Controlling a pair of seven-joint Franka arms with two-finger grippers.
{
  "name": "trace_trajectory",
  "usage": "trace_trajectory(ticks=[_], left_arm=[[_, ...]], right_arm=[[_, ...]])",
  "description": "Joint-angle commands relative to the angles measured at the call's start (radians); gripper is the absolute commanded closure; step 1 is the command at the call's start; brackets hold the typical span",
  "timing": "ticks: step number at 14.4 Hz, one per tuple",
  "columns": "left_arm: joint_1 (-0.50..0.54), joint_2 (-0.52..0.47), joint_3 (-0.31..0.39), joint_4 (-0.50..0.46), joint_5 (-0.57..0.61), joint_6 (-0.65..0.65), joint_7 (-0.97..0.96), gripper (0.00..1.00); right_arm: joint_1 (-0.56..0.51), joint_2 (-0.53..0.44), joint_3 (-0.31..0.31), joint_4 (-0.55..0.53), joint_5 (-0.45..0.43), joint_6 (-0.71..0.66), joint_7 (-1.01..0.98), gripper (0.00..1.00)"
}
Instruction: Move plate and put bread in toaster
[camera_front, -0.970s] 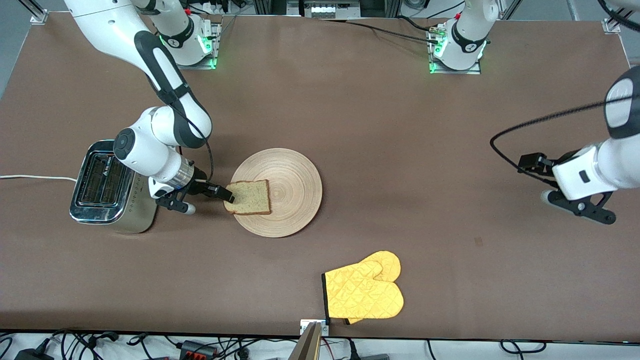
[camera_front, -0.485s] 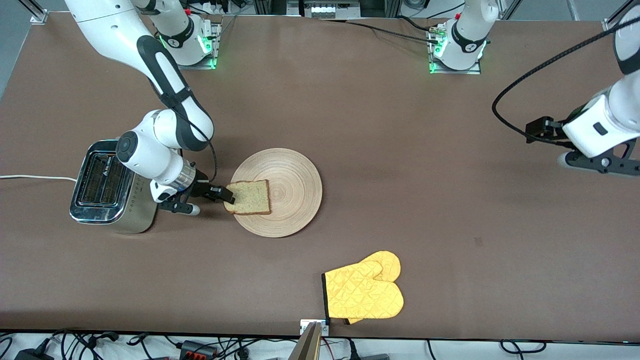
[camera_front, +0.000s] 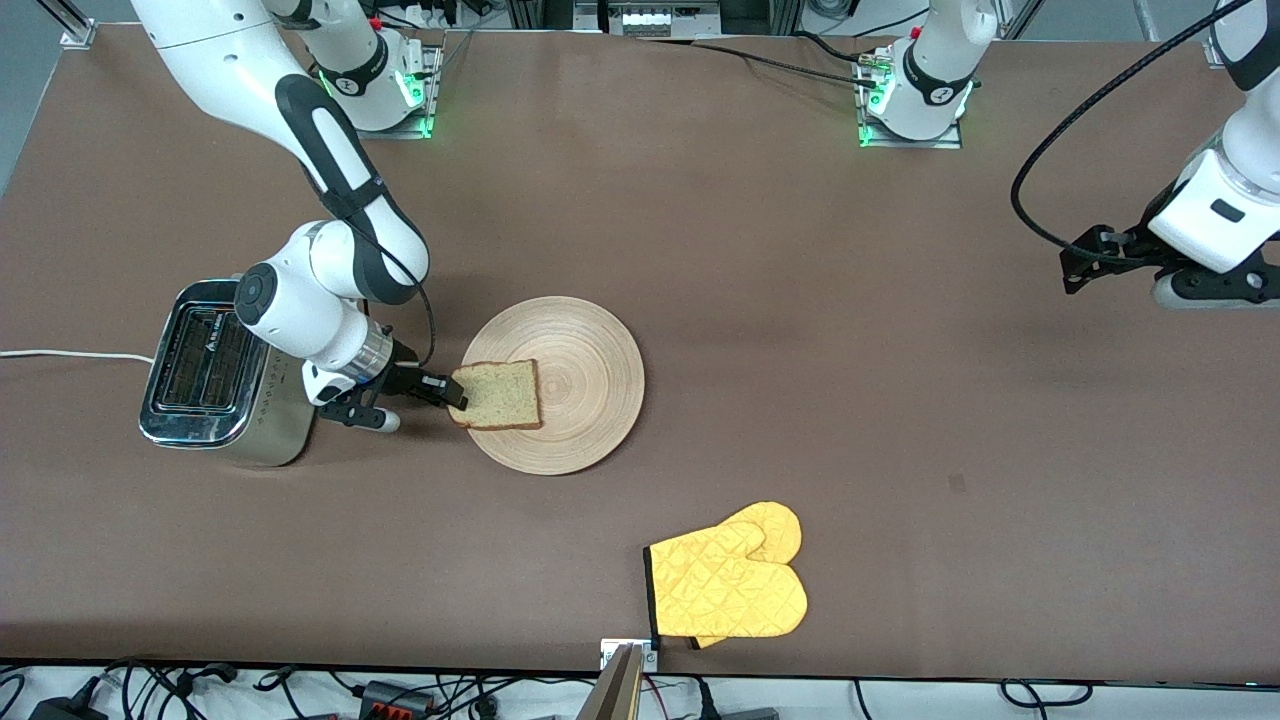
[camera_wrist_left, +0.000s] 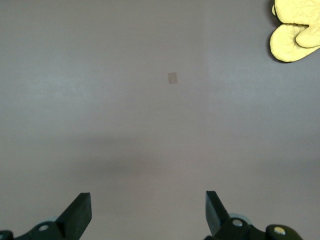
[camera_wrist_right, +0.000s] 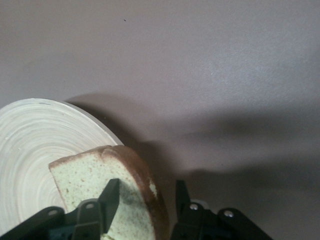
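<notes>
A brown table (camera_front: 760, 300) carries a round wooden plate (camera_front: 585, 385) near its middle, with a slice of bread (camera_front: 497, 395) lying on the plate's rim at about nine o'clock, the side facing the toaster (camera_front: 215, 375). The toaster stands toward the right arm's end of the table, at nine o'clock from the plate, both slots open to the ceiling and its white cord (camera_front: 70, 354) trailing off the table edge.

The right gripper (camera_front: 455, 392) reaches in low from the toaster side, and its two fingers straddle the crust edge of the bread, one finger (camera_wrist_right: 111, 197) lying on the slice's top face. The wrist view does not settle whether the fingers have pinched the slice or merely bracket it. The bread rests on the plate there (camera_wrist_right: 35, 150).

The left gripper (camera_front: 1085, 262) hangs over bare table at the left arm's end, around three o'clock from the plate, fingers spread wide (camera_wrist_left: 80, 212) and holding nothing; that arm is rising.

A yellow quilted oven mitt (camera_front: 728, 580) lies at five o'clock from the plate, nearer the front camera.
</notes>
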Motion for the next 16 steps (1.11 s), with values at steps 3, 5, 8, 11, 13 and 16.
trace_trajectory(ticks=[3,5,8,11,13,16], left_arm=[[-0.001,-0.08,0.028,-0.092,-0.108,0.033,0.0,0.0],[-0.003,-0.064,0.028,-0.052,-0.105,-0.004,0.003,0.0],[-0.006,-0.046,0.025,0.005,-0.102,-0.02,0.007,0.0],[-0.004,-0.037,0.022,0.025,-0.096,-0.021,0.005,0.0],[-0.006,-0.037,0.02,0.025,-0.096,-0.024,0.005,0.0],[-0.007,-0.026,0.019,0.028,-0.094,-0.023,0.003,0.0]], right_arm=[[0.006,0.011,0.006,0.014,0.064,0.018,-0.03,0.52],[0.011,0.011,0.006,0.014,0.067,0.018,-0.03,0.53],[0.011,0.01,0.006,0.014,0.067,0.02,-0.03,0.56],[0.011,0.008,0.006,0.014,0.067,0.018,-0.028,0.61],[0.011,0.005,0.006,0.014,0.067,0.018,-0.03,0.69],[0.011,-0.005,0.006,0.016,0.067,0.018,-0.028,0.9]])
